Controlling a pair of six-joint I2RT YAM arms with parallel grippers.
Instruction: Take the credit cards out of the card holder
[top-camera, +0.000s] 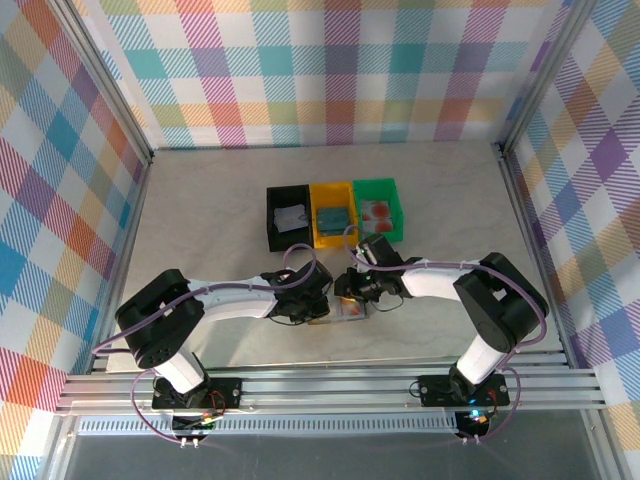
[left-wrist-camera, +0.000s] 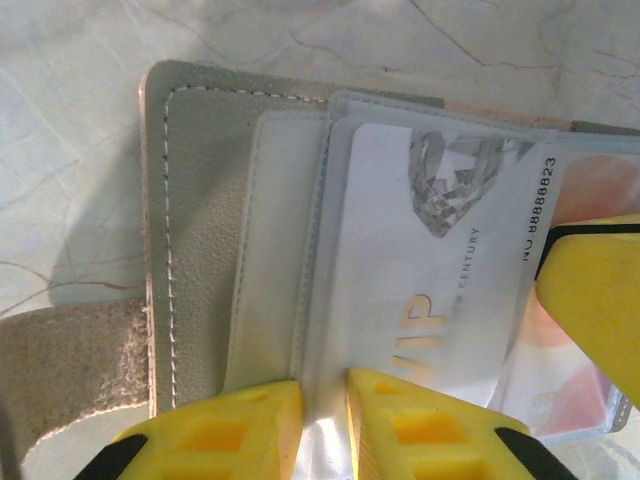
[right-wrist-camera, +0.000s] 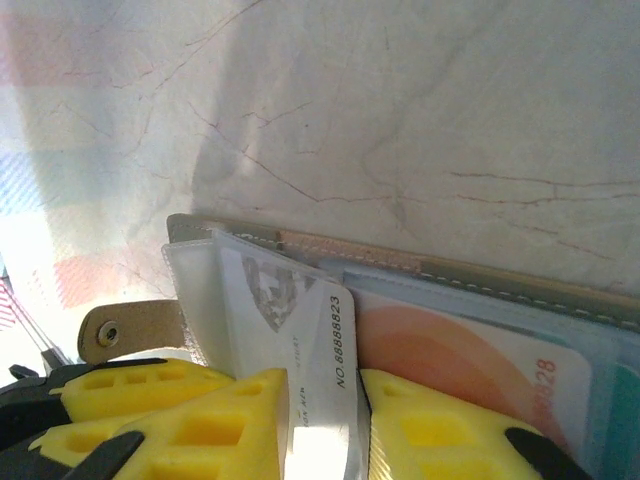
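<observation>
While the left gripper (left-wrist-camera: 323, 388) pinches the card holder (left-wrist-camera: 200, 250) pocket, the right gripper (right-wrist-camera: 322, 382) stands part open around the whitish-grey credit card (left-wrist-camera: 420, 290).

Bare table (top-camera: 210, 215) flanks the card holder (top-camera: 347, 309); 3 trays (top-camera: 334, 243) stand close behind it.

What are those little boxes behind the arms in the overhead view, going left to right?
Black tray → yellow tray → green tray, side by side in one row.
</observation>
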